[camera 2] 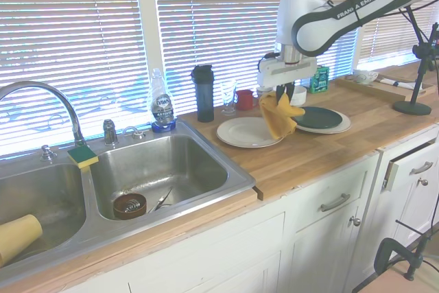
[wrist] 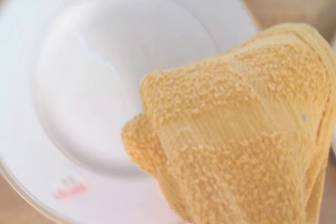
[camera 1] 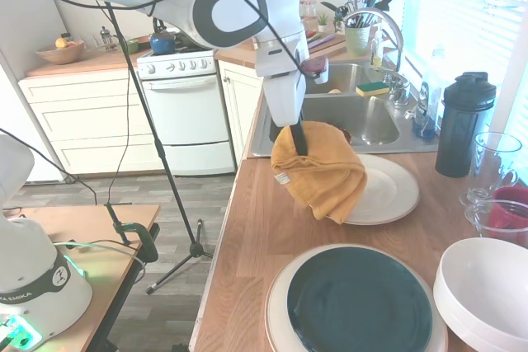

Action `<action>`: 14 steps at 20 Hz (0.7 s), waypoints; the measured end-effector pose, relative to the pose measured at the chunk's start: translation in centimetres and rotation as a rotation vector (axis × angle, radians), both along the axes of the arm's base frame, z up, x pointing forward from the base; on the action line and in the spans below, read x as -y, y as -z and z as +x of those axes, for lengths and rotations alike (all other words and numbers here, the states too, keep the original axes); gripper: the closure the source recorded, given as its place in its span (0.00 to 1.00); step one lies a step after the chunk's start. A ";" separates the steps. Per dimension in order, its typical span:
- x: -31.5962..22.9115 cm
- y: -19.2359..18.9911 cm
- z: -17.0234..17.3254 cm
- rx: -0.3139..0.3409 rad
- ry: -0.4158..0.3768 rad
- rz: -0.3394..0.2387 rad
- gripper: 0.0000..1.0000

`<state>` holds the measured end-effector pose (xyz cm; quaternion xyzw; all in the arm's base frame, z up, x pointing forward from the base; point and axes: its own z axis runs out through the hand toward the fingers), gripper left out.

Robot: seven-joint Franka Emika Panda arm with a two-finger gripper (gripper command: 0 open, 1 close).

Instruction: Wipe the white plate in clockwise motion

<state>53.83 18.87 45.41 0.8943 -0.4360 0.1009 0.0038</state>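
- My gripper hangs over the wooden countertop, jaws clamped on a folded mustard-yellow towel.
- The towel droops over the near edge of the white plate; I cannot tell if it touches.
- The plate, otherwise bare, lies beside the sink, whose basin holds a small brown dish.
- A dark green plate on a larger white one sits nearby.

- White plate: smooth glazed ceramic look, glossy sheen.
- Yellow cloth: terry towel, rough looped pile with a flat woven band.
- Countertop: wood planks, matt.
- Sink: brushed stainless metal.
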 end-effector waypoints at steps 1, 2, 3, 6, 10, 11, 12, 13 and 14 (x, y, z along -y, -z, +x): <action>-0.5 -0.1 0.6 -0.001 -0.001 0.003 1.00; -0.9 -0.2 1.3 -0.001 -0.001 0.008 1.00; -1.3 -0.2 1.8 -0.002 -0.001 0.012 1.00; -2.5 0.4 3.4 -0.013 0.001 0.021 1.00; -3.6 2.7 4.7 -0.042 0.003 0.024 1.00; -3.8 3.6 4.9 -0.053 0.003 0.022 1.00; -3.8 4.5 5.0 -0.065 0.004 0.020 1.00; -3.7 5.4 5.2 -0.074 0.007 0.018 1.00; -3.6 6.2 5.5 -0.081 0.009 0.018 1.00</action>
